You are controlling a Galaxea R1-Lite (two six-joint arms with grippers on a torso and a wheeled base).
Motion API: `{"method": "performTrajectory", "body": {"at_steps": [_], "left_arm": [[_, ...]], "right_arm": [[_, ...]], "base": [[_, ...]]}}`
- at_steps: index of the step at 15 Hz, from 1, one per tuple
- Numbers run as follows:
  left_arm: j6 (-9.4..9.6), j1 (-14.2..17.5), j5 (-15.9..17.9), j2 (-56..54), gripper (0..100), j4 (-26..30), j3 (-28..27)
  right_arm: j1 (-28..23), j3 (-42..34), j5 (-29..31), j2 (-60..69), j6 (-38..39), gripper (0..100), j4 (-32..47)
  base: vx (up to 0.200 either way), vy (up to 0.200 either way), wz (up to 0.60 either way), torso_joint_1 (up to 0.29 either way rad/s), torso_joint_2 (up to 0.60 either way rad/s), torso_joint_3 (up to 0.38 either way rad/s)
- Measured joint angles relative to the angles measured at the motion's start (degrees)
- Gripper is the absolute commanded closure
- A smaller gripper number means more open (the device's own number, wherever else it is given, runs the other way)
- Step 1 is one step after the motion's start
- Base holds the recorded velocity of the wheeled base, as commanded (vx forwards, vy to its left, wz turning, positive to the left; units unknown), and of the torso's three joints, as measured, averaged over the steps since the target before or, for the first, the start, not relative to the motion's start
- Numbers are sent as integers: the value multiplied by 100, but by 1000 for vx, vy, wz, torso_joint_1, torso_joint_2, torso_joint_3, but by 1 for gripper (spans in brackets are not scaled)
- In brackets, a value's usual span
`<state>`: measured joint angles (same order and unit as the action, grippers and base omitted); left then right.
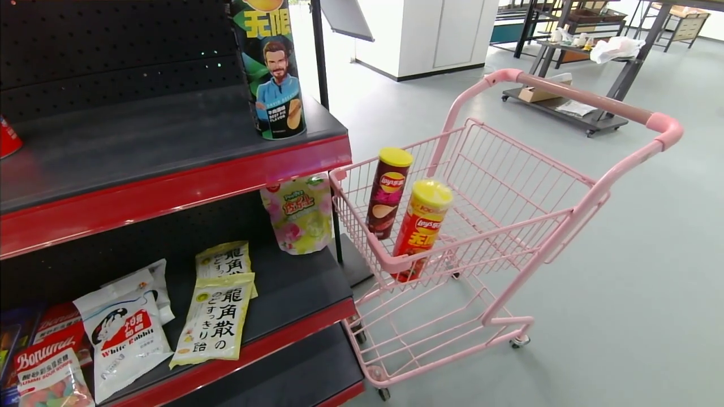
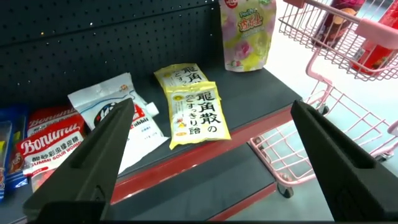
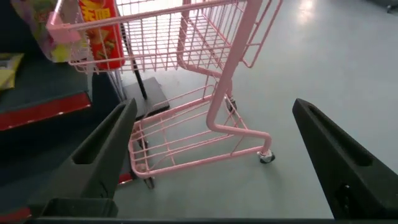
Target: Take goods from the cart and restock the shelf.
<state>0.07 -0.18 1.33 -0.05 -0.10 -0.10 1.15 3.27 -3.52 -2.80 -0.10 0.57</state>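
In the pink cart (image 1: 384,261), at its end nearest the shelf (image 1: 169,141), a dark red can (image 1: 388,192) and a yellow-lidded red can (image 1: 421,226) stand upright, just beside each other. The left gripper (image 2: 211,104) is in front of the shelf and the right gripper (image 3: 214,102) faces the cart, both with jaws wide apart and holding nothing.

I see a mock shop: a black pegboard shelf (image 1: 169,189) with red edges carries snack bags (image 1: 215,319), and a pink shopping cart (image 1: 571,223) beside it holds chip cans (image 1: 421,226). Behind, wheeled work racks (image 1: 565,110) on grey floor suggest a lab hall.
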Motion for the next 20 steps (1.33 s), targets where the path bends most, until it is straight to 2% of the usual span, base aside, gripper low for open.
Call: {"method": "performTrajectory", "body": {"at_steps": [2, 4, 9, 12, 15, 20], "left_arm": [[4, 0, 0, 0, 0, 2, 0], [0, 0, 0, 0, 0, 2, 0], [2, 0, 0, 0, 0, 2, 0], [2, 0, 0, 0, 0, 2, 0], [9, 0, 0, 0, 0, 2, 0], [6, 0, 0, 0, 0, 2, 0]], "right_arm": [[161, 740, -252, -573, 160, 0, -13], [408, 1467, -484, -1781, 197, 0, -240], [898, 2620, -1018, -5831, 299, 0, -2031], [1064, 3337, -1382, -7580, 294, 0, -2759], [1298, 3673, -1464, -8396, 283, 0, -2920], [1423, 3725, -1464, -8791, 283, 0, -2926]], "base": [[0, 0, 0, 0, 0, 0], [0, 0, 0, 0, 0, 0], [0, 0, 0, 0, 0, 0], [0, 0, 0, 0, 0, 0], [0, 0, 0, 0, 0, 0], [0, 0, 0, 0, 0, 0]]}}
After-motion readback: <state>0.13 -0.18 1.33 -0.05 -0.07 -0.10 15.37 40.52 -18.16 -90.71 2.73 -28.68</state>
